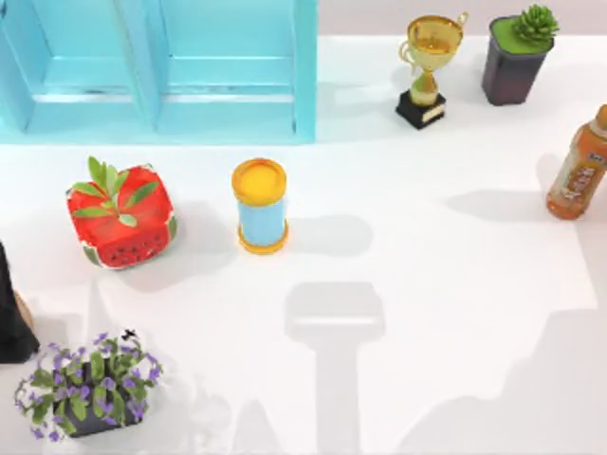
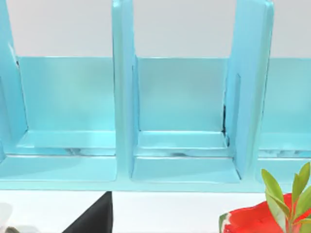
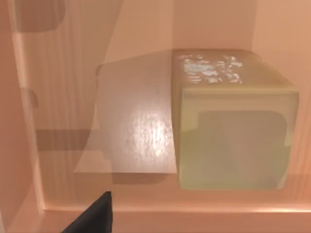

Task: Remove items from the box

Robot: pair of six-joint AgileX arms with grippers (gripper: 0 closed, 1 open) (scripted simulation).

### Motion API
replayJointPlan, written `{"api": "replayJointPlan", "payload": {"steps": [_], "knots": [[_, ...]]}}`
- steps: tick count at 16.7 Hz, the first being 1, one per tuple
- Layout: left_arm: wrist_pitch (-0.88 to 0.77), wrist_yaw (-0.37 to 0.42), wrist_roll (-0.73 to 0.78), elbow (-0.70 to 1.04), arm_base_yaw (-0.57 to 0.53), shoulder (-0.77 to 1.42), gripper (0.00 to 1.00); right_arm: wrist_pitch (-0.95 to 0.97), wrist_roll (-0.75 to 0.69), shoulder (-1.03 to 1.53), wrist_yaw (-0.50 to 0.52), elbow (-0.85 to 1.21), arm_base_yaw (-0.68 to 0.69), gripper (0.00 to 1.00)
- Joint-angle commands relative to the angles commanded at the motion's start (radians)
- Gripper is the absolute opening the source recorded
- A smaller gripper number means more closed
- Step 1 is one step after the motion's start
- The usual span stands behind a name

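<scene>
Tan block (image 3: 233, 121) inside the wooden box (image 3: 136, 131), resting flat on the floor and close beside one wall, white mark on its upper face. Right gripper (image 3: 95, 216) down in the box, near the block but apart from it; jaws open or closed, impossible to tell. Left gripper (image 2: 92, 218) above the white table (image 1: 427, 313), facing the light-blue shelf (image 2: 180, 107); jaw state likewise impossible to tell.

Taking the blue cylinder (image 1: 260, 206) with orange ends, upright mid-table, as landmark:
- just to its left, watermelon-patterned planter (image 1: 121, 216);
- behind it, the shelf;
- behind and well to its right, gold trophy (image 1: 432, 68) and dark succulent pot (image 1: 517, 57);
- far right of it, at the table's edge, orange drink bottle (image 1: 579, 171);
- in front and to its left, purple-flowered plant (image 1: 87, 387).
</scene>
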Motion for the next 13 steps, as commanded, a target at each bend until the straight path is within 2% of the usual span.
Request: {"api": "replayJointPlan", "payload": {"steps": [5, 13], "knots": [[0.000, 0.000, 0.000, 0.000, 0.000, 0.000, 1.00, 0.040, 0.004, 0.009, 0.000, -0.036, 0.004, 1.00], [0.000, 0.000, 0.000, 0.000, 0.000, 0.000, 1.00, 0.376, 0.007, 0.100, 0.000, -0.270, 0.005, 1.00]]}}
